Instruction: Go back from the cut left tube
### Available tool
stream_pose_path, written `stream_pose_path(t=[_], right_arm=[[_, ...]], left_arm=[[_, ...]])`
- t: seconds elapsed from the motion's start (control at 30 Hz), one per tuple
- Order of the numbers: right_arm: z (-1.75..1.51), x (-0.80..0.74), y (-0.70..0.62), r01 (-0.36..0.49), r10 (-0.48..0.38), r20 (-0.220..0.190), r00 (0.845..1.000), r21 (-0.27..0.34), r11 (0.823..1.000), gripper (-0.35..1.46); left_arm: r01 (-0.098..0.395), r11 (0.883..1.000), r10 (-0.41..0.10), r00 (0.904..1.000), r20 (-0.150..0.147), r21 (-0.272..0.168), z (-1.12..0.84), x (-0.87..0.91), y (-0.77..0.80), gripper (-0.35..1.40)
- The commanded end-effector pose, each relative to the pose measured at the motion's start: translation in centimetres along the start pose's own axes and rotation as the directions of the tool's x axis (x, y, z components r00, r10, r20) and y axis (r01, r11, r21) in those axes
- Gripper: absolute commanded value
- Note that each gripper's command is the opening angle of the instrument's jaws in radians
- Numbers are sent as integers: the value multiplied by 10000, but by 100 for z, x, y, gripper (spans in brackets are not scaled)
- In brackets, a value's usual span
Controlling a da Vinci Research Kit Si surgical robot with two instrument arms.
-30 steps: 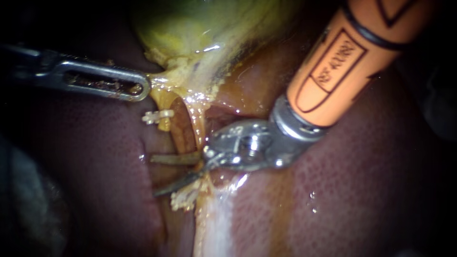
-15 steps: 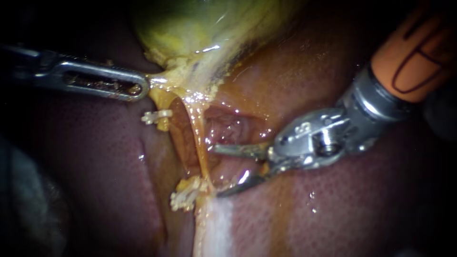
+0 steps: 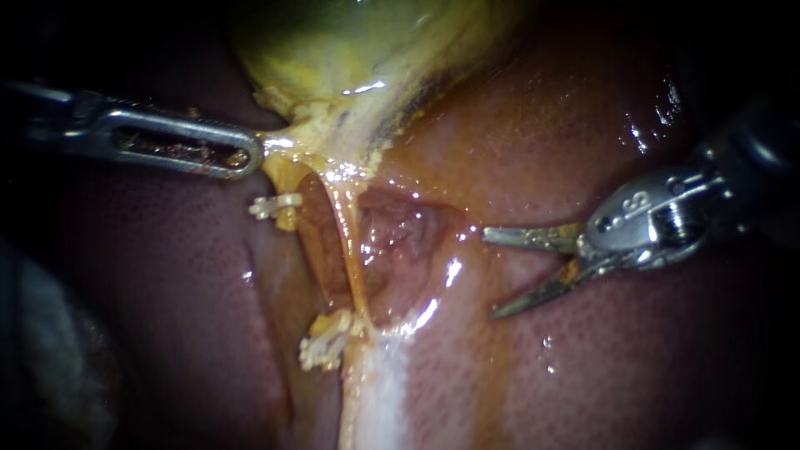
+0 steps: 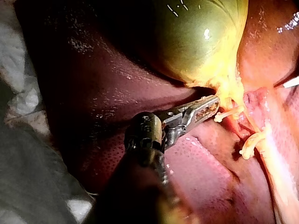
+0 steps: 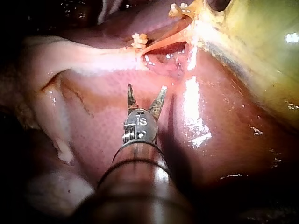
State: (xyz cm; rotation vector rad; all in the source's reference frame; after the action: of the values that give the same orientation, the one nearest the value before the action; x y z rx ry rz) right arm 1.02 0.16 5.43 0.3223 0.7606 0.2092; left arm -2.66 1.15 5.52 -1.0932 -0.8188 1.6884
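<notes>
Liver (image 3: 633,375) everywhere as the backdrop, dark red and wet, so there's not much margin for sloppy moves.

Starting at the hand (image 3: 490,275) of my right instrument (image 3: 654,221): its jaws stand wide apart and hold nothing. They're two thin, blade-like tips pointing left toward the raw pocket. They hover just over the liver, well to the right of the cut left tube (image 3: 288,218). The right wrist view agrees, with the hand (image 5: 146,88) open and only bare liver ahead of it.

Going left, the tube's far stump hangs at a white clip (image 3: 275,202). The near stump carries more clips (image 3: 323,346). Just right of them runs the uncut tube (image 3: 350,250), a thin, taut strand. Far left, the left instrument (image 3: 208,148) is clamped on the yellow neck of the gallbladder (image 3: 350,58), holding it stretched.

My worry is that those open tips look sharp and sit close to the surface. Any dip while backing away could score the liver, so I'd guess closing them first is safer. Also, if the left side tugs harder, that strand could tear or a clip could slip off.
</notes>
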Motion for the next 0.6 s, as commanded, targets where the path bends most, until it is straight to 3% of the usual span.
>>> stream_pose_path(t=[0.03, 0.37, 0.6], right_arm=[[-2, 0, 2, -8, 8, 2, 10000, -131, 9999, 143], [-9, 3, 7, -78, 80, 88, 9999, -307, 9995, 145], [-9, 3, 7, -78, 80, 88, 9999, -308, 9995, 145]], left_arm=[[2, 10000, -2, 10000, -13, 24, 2, 0, 0, -35], [-162, 9999, 162, 9998, 71, 2, 47, -20, -18, -35], [-94, 10000, 94, 9999, 139, -33, 62, -25, -24, -35]])
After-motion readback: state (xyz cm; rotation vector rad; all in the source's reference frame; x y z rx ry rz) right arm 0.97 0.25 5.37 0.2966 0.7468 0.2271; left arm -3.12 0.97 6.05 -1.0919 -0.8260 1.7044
